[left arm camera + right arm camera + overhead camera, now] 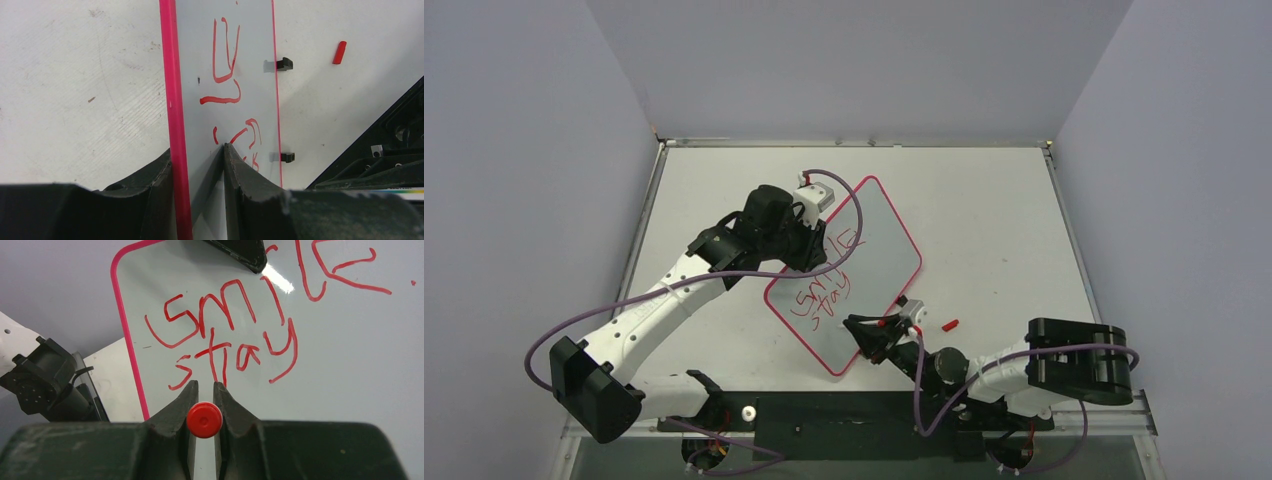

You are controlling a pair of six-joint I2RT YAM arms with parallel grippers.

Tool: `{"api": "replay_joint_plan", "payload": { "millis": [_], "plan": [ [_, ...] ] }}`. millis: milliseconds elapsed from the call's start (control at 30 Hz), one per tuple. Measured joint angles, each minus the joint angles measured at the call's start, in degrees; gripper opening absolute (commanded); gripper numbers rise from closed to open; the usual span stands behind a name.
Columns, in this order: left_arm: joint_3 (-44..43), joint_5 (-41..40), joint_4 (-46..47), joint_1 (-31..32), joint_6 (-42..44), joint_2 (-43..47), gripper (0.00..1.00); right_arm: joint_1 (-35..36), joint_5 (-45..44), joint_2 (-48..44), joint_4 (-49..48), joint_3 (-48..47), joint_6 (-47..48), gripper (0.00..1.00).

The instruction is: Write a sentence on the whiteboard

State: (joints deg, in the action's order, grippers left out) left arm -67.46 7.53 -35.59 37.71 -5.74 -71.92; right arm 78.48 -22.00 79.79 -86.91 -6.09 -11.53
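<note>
Counts: two arms, one whiteboard (879,250), one marker (882,323), one loose cap (949,324), two clips, two written lines.

The whiteboard sits at the middle of the table (984,210), turned on a diagonal, with rounded corners and a thin red-pink border. From above I can't tell whether it lies flat or is tipped up.

The sentence (824,285) is red handwriting on the board's near-left half. The right wrist view shows it best: the sentence (225,340) reads "Smile" on the top line and "stay" under it (two lines only, with bare whiteboard (350,365) to the right).

Left hand (814,245) is clamped on the board's far-left edge. In its wrist view the left hand (197,148) has one finger on each face, with the pink border running up between them. The whiteboard (250,30) is seen at a slant there. Both black clips (284,63) stick out from its far long edge, one beyond the other.

Right hand (869,335) is at the board's near-right edge, pinched narrow on the red marker. In the right wrist view the right hand (205,385) grips the marker (204,420) with its round rear end facing the camera. The tip is hidden, so contact with the board is unclear.

The red cap (339,52) lies alone on the table just right of the board, near the right hand.

The table (75,75) is white, matte and lightly scuffed. Plain pale grey-lavender walls (844,60) close it in on three sides.
</note>
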Motion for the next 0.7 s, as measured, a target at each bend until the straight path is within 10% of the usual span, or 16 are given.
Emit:
{"api": "replay_joint_plan", "payload": {
  "millis": [700],
  "plan": [
    [0.0, 0.0, 0.0, 0.0, 0.0, -0.2, 0.00, 0.0, 1.5, 4.5, 0.0, -4.4, 2.3, 0.00]
  ]
}}
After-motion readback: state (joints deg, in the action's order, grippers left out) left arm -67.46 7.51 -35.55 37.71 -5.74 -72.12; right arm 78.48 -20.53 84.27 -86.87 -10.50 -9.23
